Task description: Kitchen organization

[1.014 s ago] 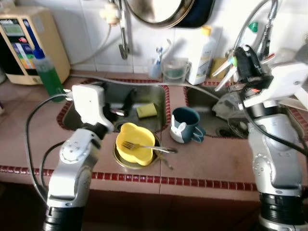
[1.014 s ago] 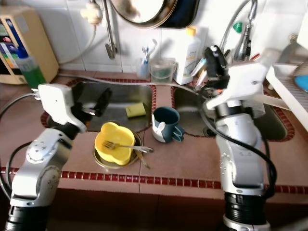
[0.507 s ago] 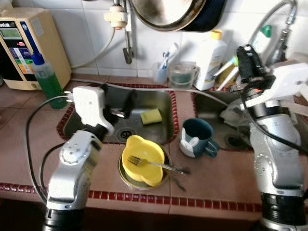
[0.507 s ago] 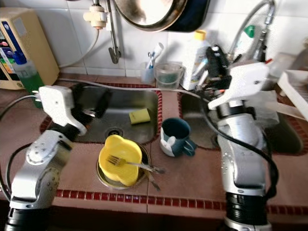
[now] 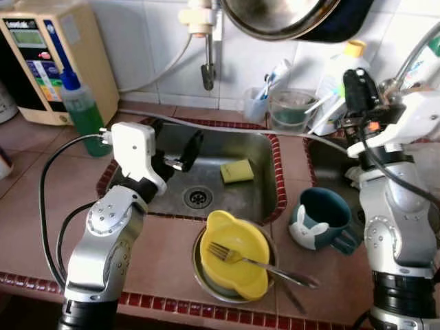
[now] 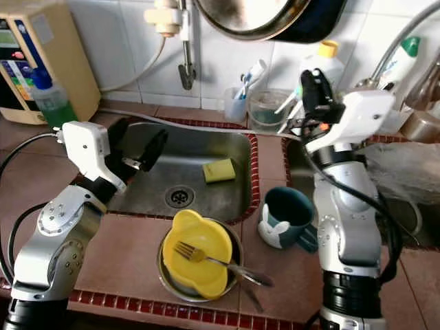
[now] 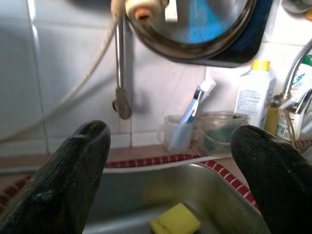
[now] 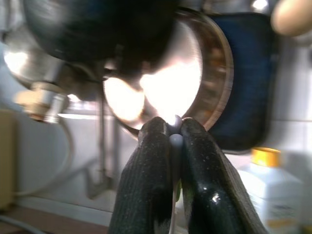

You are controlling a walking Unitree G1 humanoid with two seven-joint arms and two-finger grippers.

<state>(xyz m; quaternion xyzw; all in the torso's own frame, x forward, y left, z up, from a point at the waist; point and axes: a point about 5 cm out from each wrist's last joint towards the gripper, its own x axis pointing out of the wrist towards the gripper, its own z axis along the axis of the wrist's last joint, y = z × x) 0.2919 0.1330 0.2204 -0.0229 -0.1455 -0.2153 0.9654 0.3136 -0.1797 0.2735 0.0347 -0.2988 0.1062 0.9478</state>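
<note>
Right claw (image 8: pixel 174 141) pinches a thin white utensil (image 8: pixel 174 140) above the right sink; left claw (image 7: pixel 170 161) spread over left sink (image 5: pixel 247 196), sponge (image 5: pixel 236 171) below.

You see a yellow plastic bowl (image 5: pixel 236 260) with a metal fork (image 5: pixel 260 262) across it, beside a dark teal mug (image 5: pixel 322 218).

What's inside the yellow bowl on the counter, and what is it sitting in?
A fork rests in the yellow bowl, handle sticking out over the rim. The bowl sits in a metal dish; the bowl covers that dish's inside.
</note>
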